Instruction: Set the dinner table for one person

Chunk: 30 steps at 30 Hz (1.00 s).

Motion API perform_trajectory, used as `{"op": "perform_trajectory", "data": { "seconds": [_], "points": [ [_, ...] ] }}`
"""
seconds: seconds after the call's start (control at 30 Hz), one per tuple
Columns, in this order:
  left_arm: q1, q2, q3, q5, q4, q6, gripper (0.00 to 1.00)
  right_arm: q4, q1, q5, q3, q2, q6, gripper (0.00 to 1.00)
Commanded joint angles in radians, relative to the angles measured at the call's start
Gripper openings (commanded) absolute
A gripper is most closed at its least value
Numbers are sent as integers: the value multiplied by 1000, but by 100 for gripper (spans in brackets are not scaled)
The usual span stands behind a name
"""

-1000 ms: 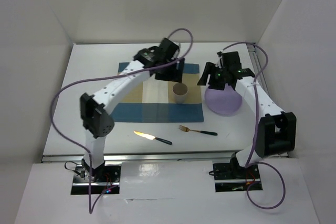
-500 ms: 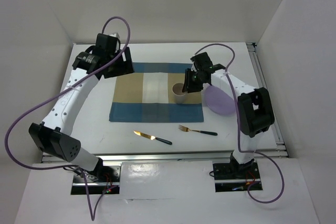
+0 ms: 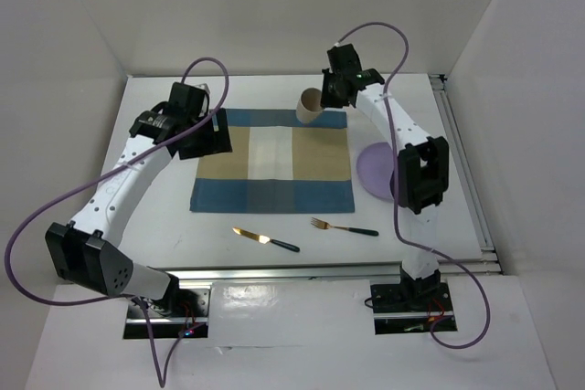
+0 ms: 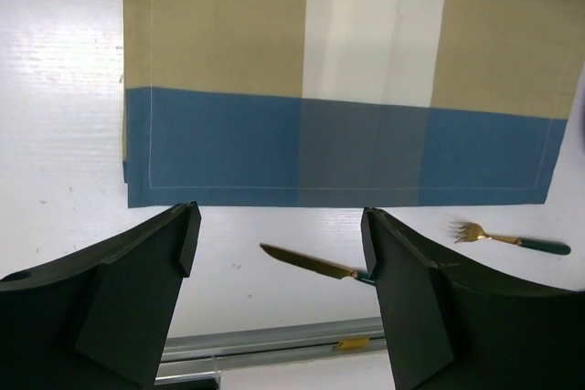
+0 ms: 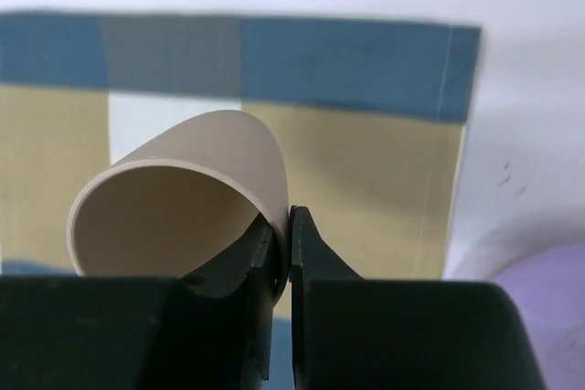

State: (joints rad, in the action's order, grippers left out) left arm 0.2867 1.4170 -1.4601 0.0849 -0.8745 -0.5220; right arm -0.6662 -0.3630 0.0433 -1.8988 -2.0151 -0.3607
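We are clamping our right pincer [image 5: 283,253] on the cup [image 5: 183,207] rim, over the mat's [image 3: 274,171] far right corner. Our left pincer [image 4: 279,221] is hanging apart.

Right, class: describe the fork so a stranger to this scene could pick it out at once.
On the white table, find the bare strip between the checked placemat's near edge and the silver rail. Two utensils lie there; the fork is the right-hand one. Its pronged gold head sets it apart from the bladed knife.
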Motion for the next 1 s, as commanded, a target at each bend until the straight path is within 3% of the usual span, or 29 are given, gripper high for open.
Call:
{"op": "perform_trajectory", "data": {
  "seconds": [0.0, 0.17, 0.37, 0.97],
  "points": [
    [-3, -39, 29, -17, 32, 24, 89, -151, 28, 107, -195, -176, -1, 0],
    [-3, -39, 38, -27, 22, 33, 89, -300, 38, 173, -469, -339, -11, 0],
    [-3, -39, 38, -16, 22, 42, 89, -253, 79, 173, -373, -336, -20, 0],
    [-3, -21, 29, -16, 22, 42, 89, -211, 98, 216, -335, -232, -49, 0]
  ]
}}
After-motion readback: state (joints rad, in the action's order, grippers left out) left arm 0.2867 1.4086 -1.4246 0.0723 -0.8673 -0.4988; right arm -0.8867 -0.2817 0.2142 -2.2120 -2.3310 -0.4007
